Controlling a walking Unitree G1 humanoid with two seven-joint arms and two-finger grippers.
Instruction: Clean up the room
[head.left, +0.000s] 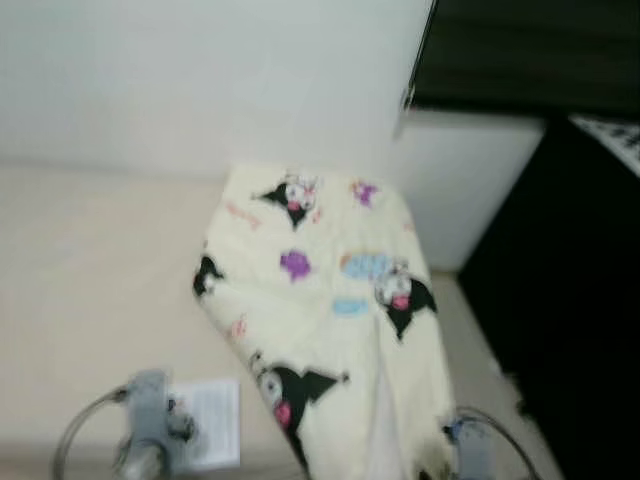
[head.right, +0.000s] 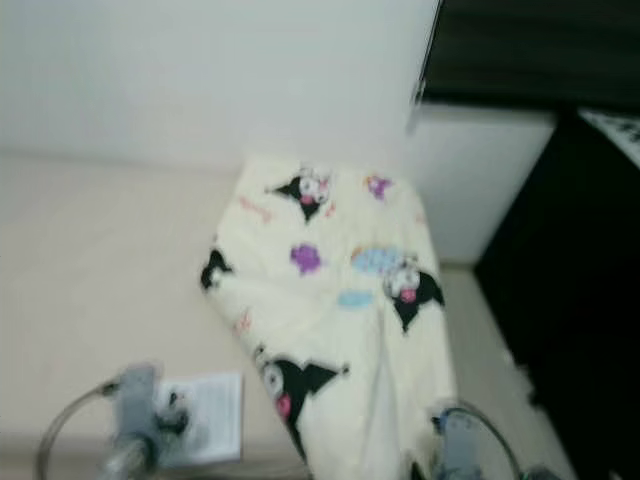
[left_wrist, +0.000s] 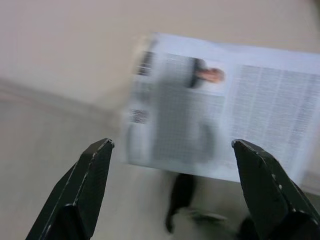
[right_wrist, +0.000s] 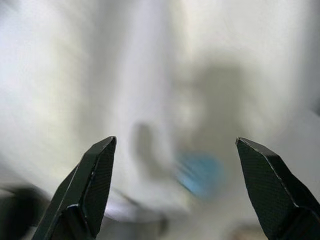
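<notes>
On the beige bed (head.left: 90, 280), a cream cartoon-print blanket (head.left: 330, 310) and a printed paper sheet (left_wrist: 220, 105) remain untidied, both grippers' jaws spread.

A cream blanket (head.left: 330, 320) printed with black cartoon characters, purple and blue patches lies crumpled on the beige surface, right of centre, running from far to near. A printed paper sheet (head.left: 212, 424) lies flat to its near left.

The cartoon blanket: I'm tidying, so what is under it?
The cartoon blanket drapes over the beige bed, hiding whatever lies beneath. A printed sheet lies beside it, uncovered.
</notes>
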